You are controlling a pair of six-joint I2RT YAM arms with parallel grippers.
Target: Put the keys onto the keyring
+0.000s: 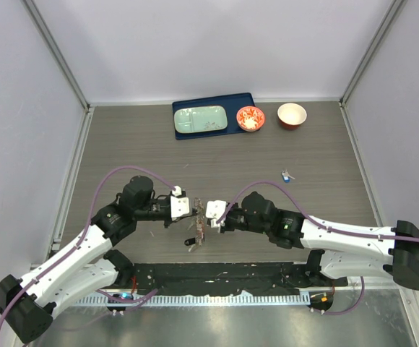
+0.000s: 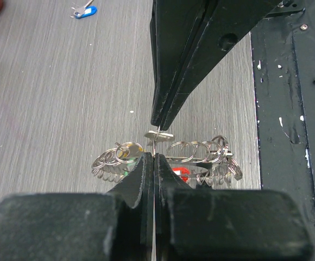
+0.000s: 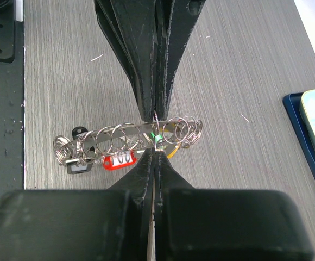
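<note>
Grey wood-grain tabletop (image 1: 123, 144) carries everything. The keyring (image 3: 126, 130) is near the middle of the near edge, between the two tools. The right wrist view shows it edge-on as a metal band with many small wire rings looped along it. Keys (image 3: 119, 160) hang on that band, with red and black heads on one side and green and yellow on the other.

The left tool (image 2: 153, 159) has its jaws pressed together with no gap. The right tool (image 2: 161, 120) faces it from the opposite side, and its jaws are pressed together too. The two tips almost meet just over the band. A silver key (image 2: 158, 134) sits right at the right tool's tip, and a thin wire runs from it down to the left tool's tips. I cannot tell whether either tool actually grips the key, the wire or the band.

A blue key (image 1: 287, 176) lies alone toward the right edge, well apart from the keyring. At the middle of the far edge is a navy tray (image 1: 240, 101) holding a pale green plate (image 1: 201, 121). A patterned bowl (image 1: 251, 118) sits at the tray's right end. A plain bowl (image 1: 292, 115) stands just beside it, nearer the far right corner.
</note>
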